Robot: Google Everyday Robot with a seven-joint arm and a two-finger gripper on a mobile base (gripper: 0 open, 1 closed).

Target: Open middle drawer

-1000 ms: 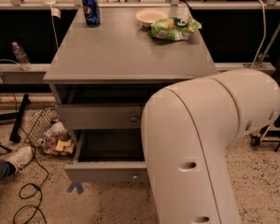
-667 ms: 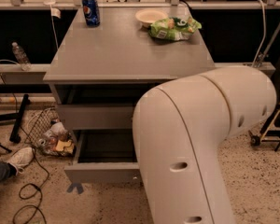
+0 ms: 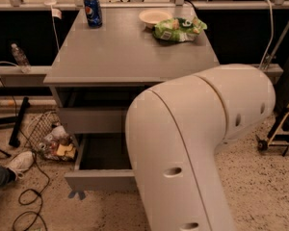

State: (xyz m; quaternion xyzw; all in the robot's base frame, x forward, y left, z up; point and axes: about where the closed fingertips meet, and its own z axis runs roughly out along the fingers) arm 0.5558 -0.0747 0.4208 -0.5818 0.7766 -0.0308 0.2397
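The grey cabinet (image 3: 130, 57) stands in the middle of the camera view. Under its top is a dark strip, then the middle drawer (image 3: 91, 120), of which only the left part of the flat grey front shows. Its knob is covered by my white arm casing (image 3: 192, 143). Whether this drawer is pulled out I cannot tell. Below it, a taller drawer (image 3: 98, 179) is pulled well out, its dark inside showing. My gripper is hidden behind the arm casing and does not show.
On the cabinet top stand a blue soda can (image 3: 93, 11), a white bowl (image 3: 154, 17) and a green snack bag (image 3: 179, 29). To the left are a wire basket of trash (image 3: 50, 138), cables, a shoe (image 3: 19, 161) and a water bottle (image 3: 20, 57). A yellow cart (image 3: 284, 129) stands at right.
The white arm casing has swung further left and now covers more of the drawer fronts. The lowest drawer has come slightly further out.
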